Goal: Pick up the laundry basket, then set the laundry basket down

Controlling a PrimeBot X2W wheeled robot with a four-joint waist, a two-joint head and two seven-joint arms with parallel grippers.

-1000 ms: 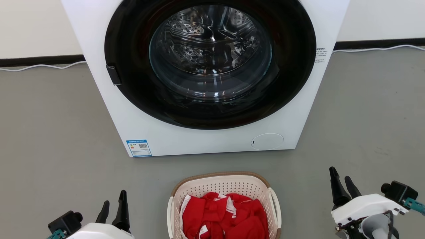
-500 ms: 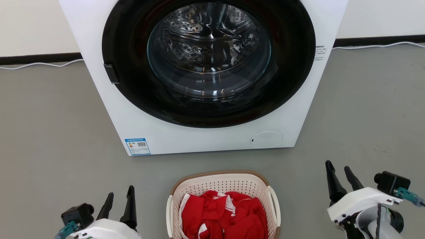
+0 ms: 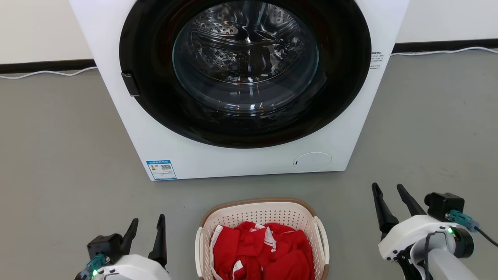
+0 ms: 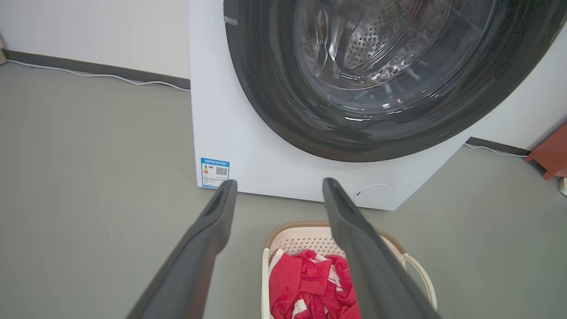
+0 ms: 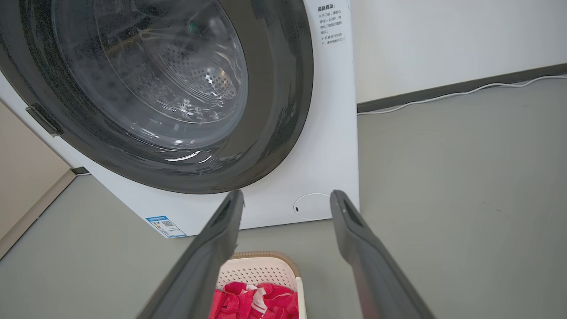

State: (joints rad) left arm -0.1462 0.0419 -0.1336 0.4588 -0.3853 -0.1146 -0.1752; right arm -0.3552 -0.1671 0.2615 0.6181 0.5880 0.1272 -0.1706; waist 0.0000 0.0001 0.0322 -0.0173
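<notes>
Cream perforated plastic, rounded at the corners under a brown woven-look rim: the laundry basket (image 3: 260, 215) sits on the smooth grey floor (image 3: 58, 155) just in front of the glossy white washing machine (image 3: 249, 165), with crumpled red cloth (image 3: 264, 249) heaped inside. The left claw (image 3: 148, 218) hovers near the basket's left side, the right claw (image 3: 387, 186) farther off to its right. Both are clear of the white loop handles, long dark tapered fingers spread wide, gripping nothing.
</notes>
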